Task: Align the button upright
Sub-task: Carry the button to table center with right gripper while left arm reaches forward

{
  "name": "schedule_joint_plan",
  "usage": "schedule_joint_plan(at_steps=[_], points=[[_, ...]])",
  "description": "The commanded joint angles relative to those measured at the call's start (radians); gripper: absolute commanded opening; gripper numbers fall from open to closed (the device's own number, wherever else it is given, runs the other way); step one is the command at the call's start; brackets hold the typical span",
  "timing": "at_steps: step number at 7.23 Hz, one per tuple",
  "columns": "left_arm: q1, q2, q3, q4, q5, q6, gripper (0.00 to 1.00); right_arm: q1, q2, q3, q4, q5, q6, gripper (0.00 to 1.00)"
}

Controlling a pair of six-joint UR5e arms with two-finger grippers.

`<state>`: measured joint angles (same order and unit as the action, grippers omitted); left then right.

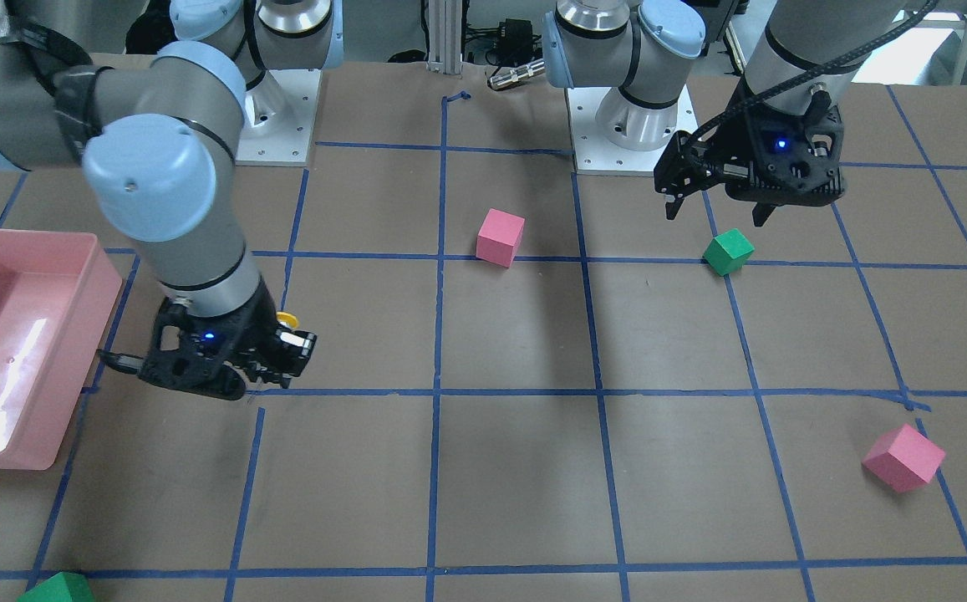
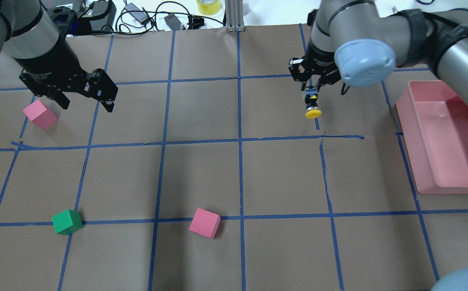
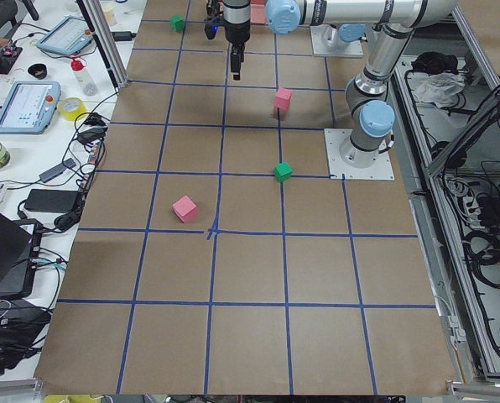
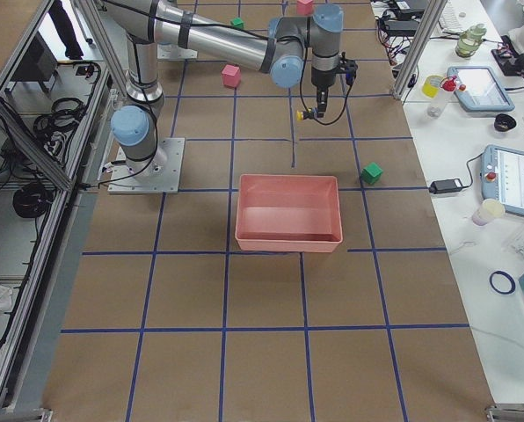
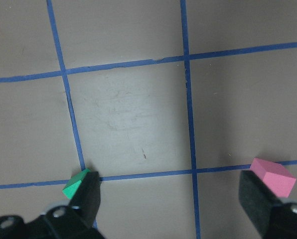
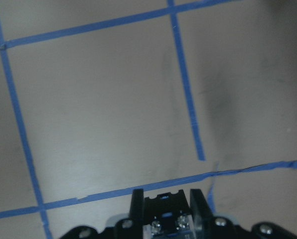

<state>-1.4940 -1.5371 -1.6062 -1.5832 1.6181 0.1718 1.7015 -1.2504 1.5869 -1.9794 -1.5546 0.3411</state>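
My right gripper (image 2: 310, 96) is shut on the button (image 2: 312, 110), gripping its grey-blue contact block. The yellow cap points sideways, out past the fingertips, so the button is not upright. In the front view the gripper (image 1: 291, 356) holds it (image 1: 287, 321) well above the brown table near a blue tape line. The right wrist view shows the contact block (image 6: 168, 218) between the fingers. My left gripper (image 2: 87, 107) is open and empty, hovering above the table between a pink cube (image 2: 39, 114) and a green cube (image 1: 728, 251).
A pink bin (image 2: 409, 137) stands on the robot's right side, close to the right arm. Another pink cube (image 2: 204, 222) lies farther from the robot's base. A further green cube (image 1: 57, 589) lies at the operators' edge.
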Motion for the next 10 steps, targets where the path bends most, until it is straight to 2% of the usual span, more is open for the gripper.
schedule_joint_plan(at_steps=[1,4,10], points=[[0.0,0.0,0.0,0.0,0.0,0.0,1.0,0.154,0.084,0.001,-0.082,0.028,0.191,0.0],[0.001,0.0,-0.001,-0.017,0.0,0.021,1.0,0.225,0.201,0.005,-0.2,0.033,0.251,0.0],[-0.006,0.011,-0.003,-0.031,-0.013,0.018,1.0,0.23,0.212,0.053,-0.243,0.033,0.257,0.01]])
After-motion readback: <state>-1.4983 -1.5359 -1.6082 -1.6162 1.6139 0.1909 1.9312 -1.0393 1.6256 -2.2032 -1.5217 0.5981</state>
